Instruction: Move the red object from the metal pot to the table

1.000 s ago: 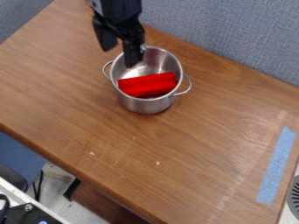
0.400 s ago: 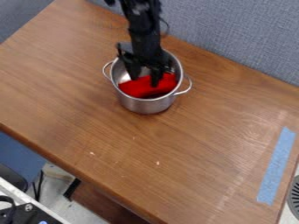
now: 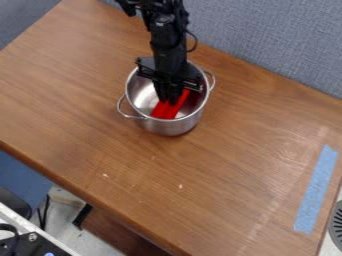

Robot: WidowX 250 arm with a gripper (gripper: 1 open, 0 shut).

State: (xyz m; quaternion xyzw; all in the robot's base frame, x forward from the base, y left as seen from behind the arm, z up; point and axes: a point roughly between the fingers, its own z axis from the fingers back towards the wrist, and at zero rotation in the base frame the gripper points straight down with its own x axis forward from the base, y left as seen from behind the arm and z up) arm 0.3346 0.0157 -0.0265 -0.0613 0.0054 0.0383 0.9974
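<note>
I'm seeing the gripper pointing straight down, reaching inside the metal pot. The fingers are sitting low in the pot, down among the red object. From this angle the fingertips are dark against the pot wall and partly masking each other, so I can't tell how wide they're standing, and I can't tell whether they're pinching the red object or just touching it.

The red object is lying in the pot directly under and around the fingertips, with red showing on both sides of them and a bit more toward the camera side. Nothing red is showing outside the rim.

The pot is sitting upright around the gripper, with one loop handle sticking out on the left of the gripper and the other on the right.

The table is spreading out below and all around, brown wood grain. Far off to the lower right of the gripper, a strip of blue tape is lying near the table's edge, well apart from the pot.
</note>
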